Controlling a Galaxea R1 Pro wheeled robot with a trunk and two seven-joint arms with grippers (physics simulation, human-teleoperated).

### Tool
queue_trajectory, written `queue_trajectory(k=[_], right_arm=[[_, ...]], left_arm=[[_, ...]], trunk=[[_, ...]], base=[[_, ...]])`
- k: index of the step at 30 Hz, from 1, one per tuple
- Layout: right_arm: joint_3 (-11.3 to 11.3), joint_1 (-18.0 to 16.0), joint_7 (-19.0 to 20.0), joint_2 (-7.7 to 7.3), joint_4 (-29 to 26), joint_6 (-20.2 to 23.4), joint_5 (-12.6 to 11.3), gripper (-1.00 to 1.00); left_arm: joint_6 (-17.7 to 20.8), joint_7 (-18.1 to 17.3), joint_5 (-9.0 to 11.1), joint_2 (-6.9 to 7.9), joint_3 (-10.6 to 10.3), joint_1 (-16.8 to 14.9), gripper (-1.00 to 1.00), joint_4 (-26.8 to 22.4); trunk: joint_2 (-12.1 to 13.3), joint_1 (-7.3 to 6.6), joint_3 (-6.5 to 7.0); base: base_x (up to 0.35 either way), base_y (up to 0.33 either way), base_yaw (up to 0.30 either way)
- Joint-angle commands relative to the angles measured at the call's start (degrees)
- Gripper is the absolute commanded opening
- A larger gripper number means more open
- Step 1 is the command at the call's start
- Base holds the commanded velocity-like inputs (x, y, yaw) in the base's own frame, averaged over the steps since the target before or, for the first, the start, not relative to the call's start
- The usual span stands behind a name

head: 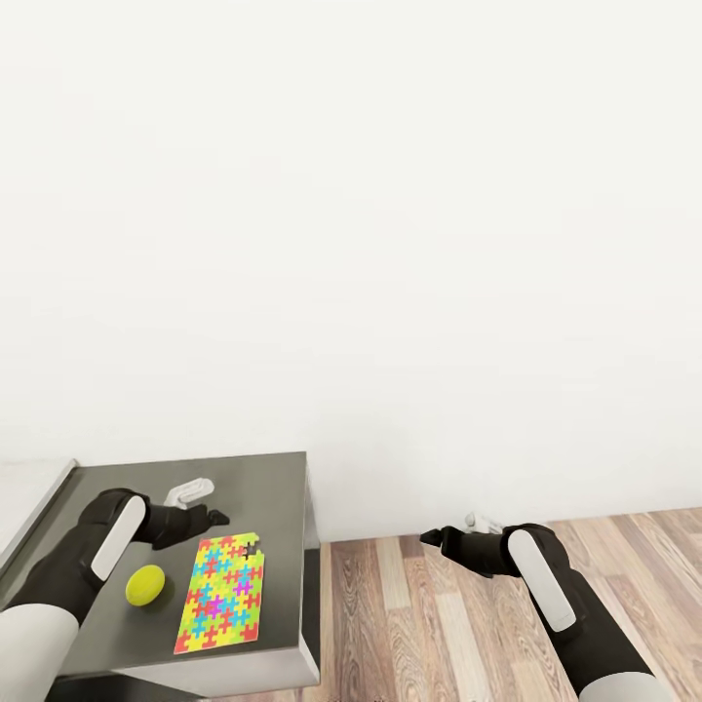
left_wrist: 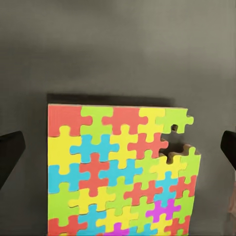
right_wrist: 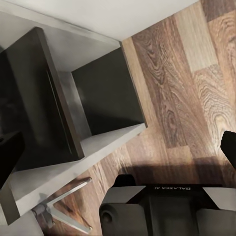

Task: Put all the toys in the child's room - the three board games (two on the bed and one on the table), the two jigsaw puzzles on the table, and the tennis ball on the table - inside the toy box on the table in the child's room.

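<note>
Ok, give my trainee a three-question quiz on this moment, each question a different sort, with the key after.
1. True or false: the jigsaw puzzle lies flat on the dark grey table section.
2. Which arm's gripper is over the wood floor, off the table? A) left B) right
3. Fill in: the round yellow-green thing beside the puzzle is the tennis ____.

Key:
1. True; the left wrist view looks down on it between the left gripper's open fingers.
2. B; the right gripper hangs beyond the table's edge, fingers apart in its wrist view.
3. ball.
</note>
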Motion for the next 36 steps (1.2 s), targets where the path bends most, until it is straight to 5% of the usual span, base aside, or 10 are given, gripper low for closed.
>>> queue_trajectory(k=[1, 24, 36], right_arm=[[0.1, 0.0, -0.6, -0.05, -0.1, 0.1, -0.6, 1.00], [0.1, 0.0, -0.4, -0.14, -0.1, 0.1, -0.7, 1.00], [-0.1, 0.0, -0.4, -0.14, -0.1, 0.1, -0.7, 1.00]], left_arm=[[0.2, -0.5, -0.5, 0.03, 0.0, 0.0, 1.00, 0.2], [0.2, -0.7, -0.5, 0.18, 0.1, 0.0, 1.00, 0.9], [0.1, -0.7, -0.5, 1.91, 0.0, -0.1, 1.00, 2.3]], trunk=[[-0.1, 0.03, -0.18], [-0.1, 0.03, -1.73], [-0.1, 0.03, -1.90]], base=[[0.000, 0.000, 0.000], [0.000, 0.000, 0.000], [0.000, 0.000, 0.000]])
